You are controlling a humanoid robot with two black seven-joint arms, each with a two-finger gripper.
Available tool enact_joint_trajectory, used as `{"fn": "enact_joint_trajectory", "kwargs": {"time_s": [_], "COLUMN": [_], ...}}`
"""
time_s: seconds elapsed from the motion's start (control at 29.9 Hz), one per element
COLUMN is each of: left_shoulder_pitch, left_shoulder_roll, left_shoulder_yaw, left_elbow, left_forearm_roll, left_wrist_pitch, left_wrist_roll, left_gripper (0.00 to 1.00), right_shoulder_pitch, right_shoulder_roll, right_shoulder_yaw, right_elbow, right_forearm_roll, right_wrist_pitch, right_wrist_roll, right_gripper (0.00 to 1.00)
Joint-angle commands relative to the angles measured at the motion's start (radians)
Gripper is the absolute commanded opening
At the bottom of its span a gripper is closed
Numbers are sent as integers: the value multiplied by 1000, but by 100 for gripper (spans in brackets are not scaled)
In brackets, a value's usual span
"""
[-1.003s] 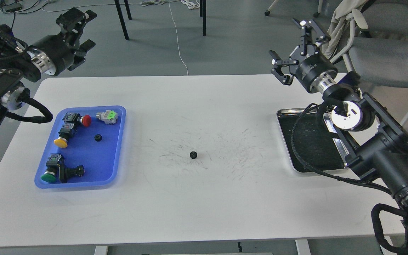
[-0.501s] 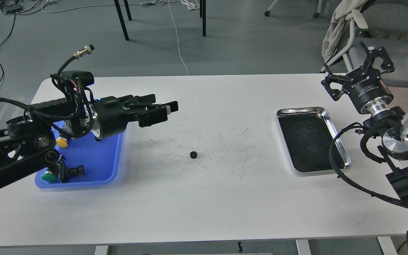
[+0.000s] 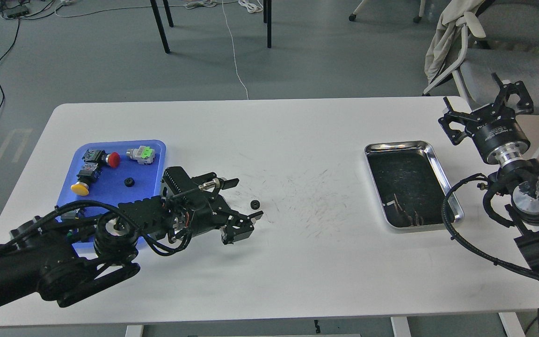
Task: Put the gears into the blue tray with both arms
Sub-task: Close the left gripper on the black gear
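Our left gripper [image 3: 247, 199] low, fingers spread wide around loose gear [image 3: 255, 204] on table [image 3: 297, 262]; second gear [image 3: 129, 181] lies in blue tray [image 3: 157, 154]. Pickup step: we judge next move closing squarely on gear. Right gripper [image 3: 487, 105] open, idle.

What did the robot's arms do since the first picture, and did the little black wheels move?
The left hand swung from the table's far-left edge down to the table, open around the loose gear without holding it. The right hand drew back to the right, open. Both gears, one in the blue tray, stayed put.
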Motion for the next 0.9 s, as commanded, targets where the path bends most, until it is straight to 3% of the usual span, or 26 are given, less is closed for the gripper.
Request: {"fn": "enact_joint_trajectory", "kwargs": {"time_s": [0.0, 0.2, 0.53, 0.8, 0.87], "left_shoulder_pitch": [10, 10, 10, 20, 26], "left_shoulder_roll": [-65, -143, -208, -206, -208], "left_shoulder_yaw": [1, 3, 4, 4, 4], "left_elbow": [114, 230, 294, 325, 328], "left_forearm_roll": [1, 1, 1, 1, 1], "left_wrist_pitch": [50, 67, 67, 62, 62], "left_wrist_roll": [-5, -12, -12, -9, -12], "left_gripper": [96, 90, 77, 37, 22], "right_shoulder_pitch": [0, -6, -11, -11, -11], "right_shoulder_roll": [0, -7, -7, -7, -7], "right_shoulder_yaw": [0, 1, 1, 1, 1], "right_elbow": [0, 2, 2, 2, -1], "right_forearm_roll": [0, 2, 0, 0, 0], "right_wrist_pitch": [-1, -1, 1, 5, 5], "right_wrist_roll": [2, 2, 2, 2, 2], "right_gripper": [98, 98, 98, 98, 98]}}
